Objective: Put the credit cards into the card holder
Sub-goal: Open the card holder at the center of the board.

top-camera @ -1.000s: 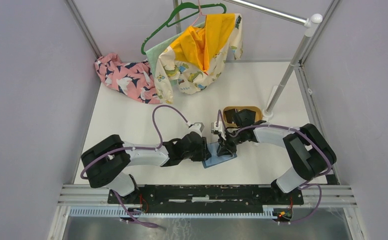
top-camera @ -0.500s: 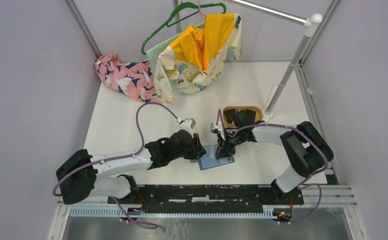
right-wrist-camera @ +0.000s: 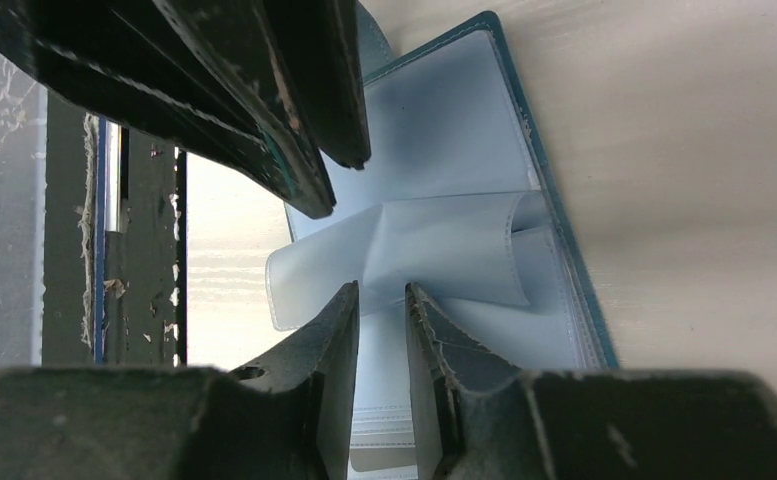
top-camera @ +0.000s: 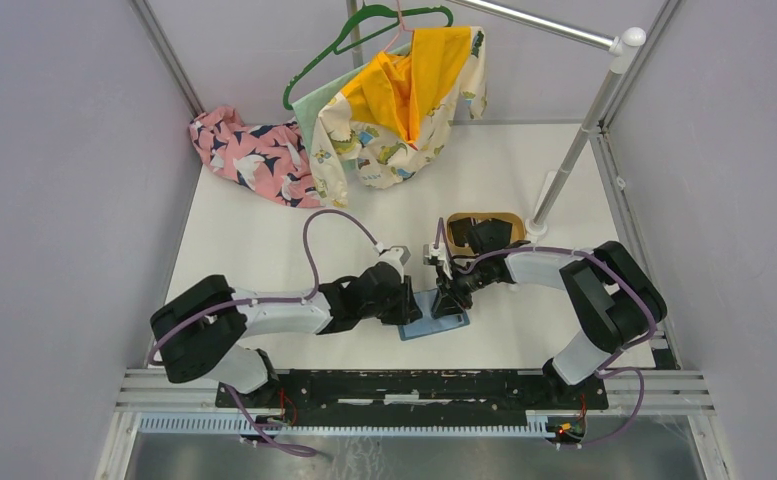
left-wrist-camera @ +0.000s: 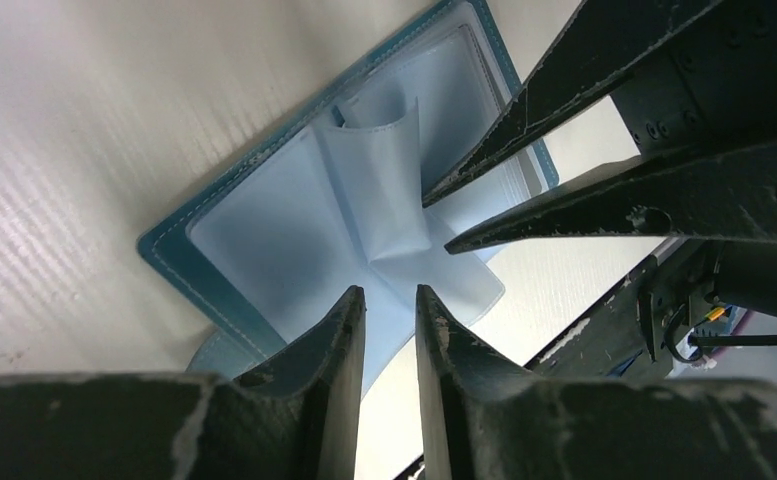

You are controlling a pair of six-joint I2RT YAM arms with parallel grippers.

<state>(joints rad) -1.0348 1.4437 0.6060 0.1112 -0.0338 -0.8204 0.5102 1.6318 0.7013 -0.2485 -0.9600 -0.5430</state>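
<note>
Only my wrist views show the card holder (left-wrist-camera: 169, 250) spread, clear floppy sleeves (left-wrist-camera: 379, 170) fanned. Both my jaws stand narrowly parted, gripping nothing.

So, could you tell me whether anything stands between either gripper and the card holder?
Nothing visible does: the left gripper and right gripper both sit right at the open card holder, their tips at its clear sleeves.
</note>
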